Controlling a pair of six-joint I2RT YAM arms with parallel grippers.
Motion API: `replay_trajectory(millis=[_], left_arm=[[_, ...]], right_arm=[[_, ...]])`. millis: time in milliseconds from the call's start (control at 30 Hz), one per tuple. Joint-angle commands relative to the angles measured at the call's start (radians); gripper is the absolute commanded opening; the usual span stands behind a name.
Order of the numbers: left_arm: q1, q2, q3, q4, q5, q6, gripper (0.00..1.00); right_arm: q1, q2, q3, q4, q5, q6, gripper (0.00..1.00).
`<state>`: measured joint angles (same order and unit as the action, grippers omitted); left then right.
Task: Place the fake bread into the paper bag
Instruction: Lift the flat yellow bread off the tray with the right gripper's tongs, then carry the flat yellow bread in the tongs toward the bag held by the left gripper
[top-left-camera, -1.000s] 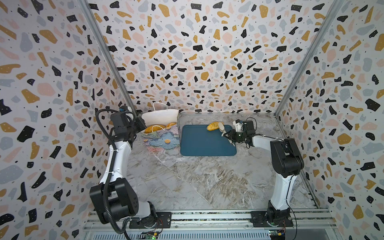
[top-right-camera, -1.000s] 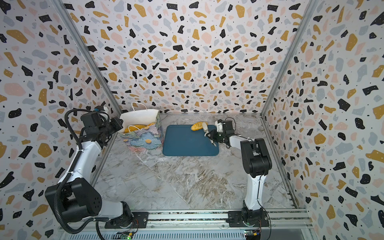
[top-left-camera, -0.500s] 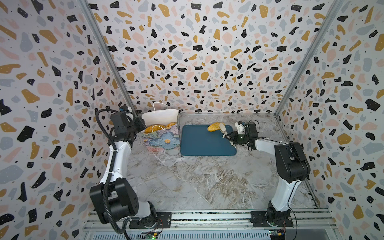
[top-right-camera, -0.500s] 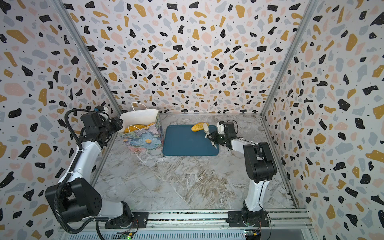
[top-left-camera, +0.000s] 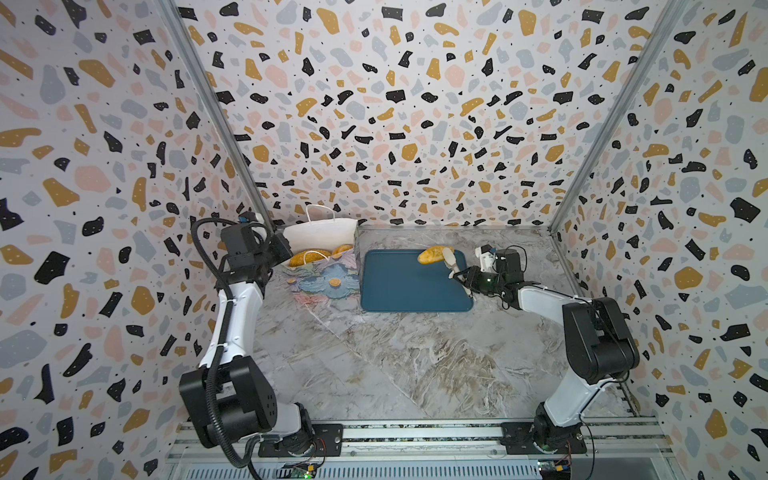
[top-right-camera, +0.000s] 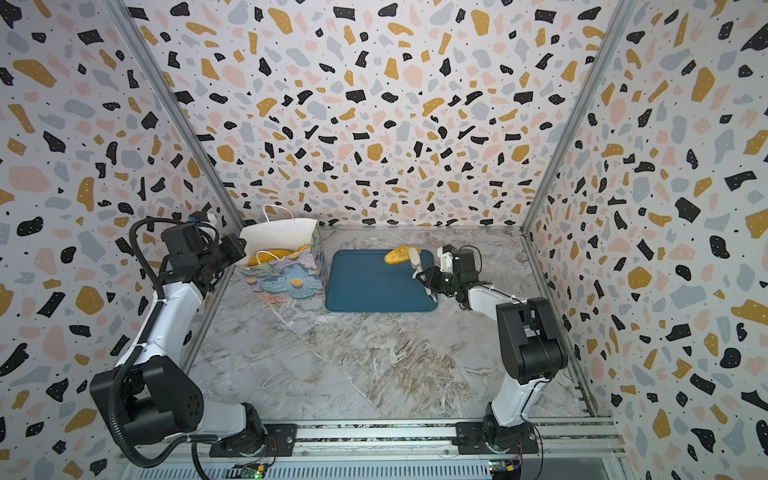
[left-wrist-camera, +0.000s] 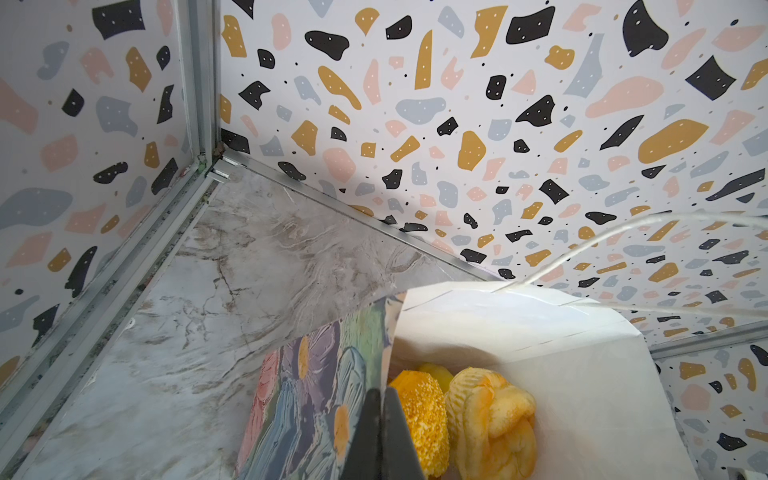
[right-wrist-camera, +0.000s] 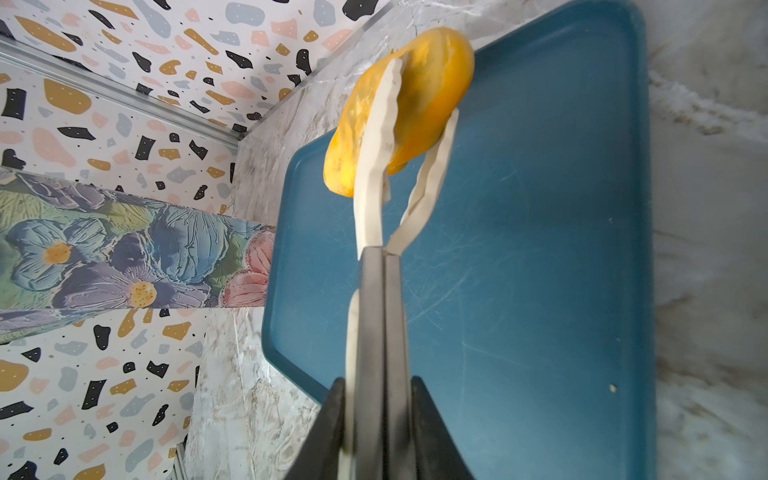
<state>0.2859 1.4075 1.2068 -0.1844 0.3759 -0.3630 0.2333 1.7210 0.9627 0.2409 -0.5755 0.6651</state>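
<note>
The paper bag stands open at the back left, white inside, with painted flowers outside. My left gripper is shut on its side wall at the rim. Inside lie fake bread pieces: a seeded loaf and a knotted roll. My right gripper is shut on grey tongs whose white tips clasp a long golden roll at the far edge of the tray. Whether the roll touches the tray I cannot tell.
A dark blue tray lies right of the bag on the marble table. Patterned walls close in the back and both sides. The bag's cord handle sticks up near the back left corner.
The right arm's elbow has swung out toward the front right while the tongs and roll stay at the tray's far edge. The left arm holds still on the bag.
</note>
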Motion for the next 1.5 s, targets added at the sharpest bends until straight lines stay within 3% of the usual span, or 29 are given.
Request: replay_trajectory(millis=[0,600,1467], left_arm=[[0.000,-0.021,0.004,0.031,0.009,0.001,0.00],[0.000,-0.023,-0.001,0.037,0.013,-0.004,0.00],[-0.001,-0.022,-0.003,0.039,0.011,-0.005,0.00]], right_arm=[[0.016,-0.084,-0.013,0.043,0.009,0.002,0.11],[0.111,-0.268,-0.085,0.015,0.095,0.027,0.11],[0.265,-0.411,0.039,-0.117,0.219,-0.002,0.10]])
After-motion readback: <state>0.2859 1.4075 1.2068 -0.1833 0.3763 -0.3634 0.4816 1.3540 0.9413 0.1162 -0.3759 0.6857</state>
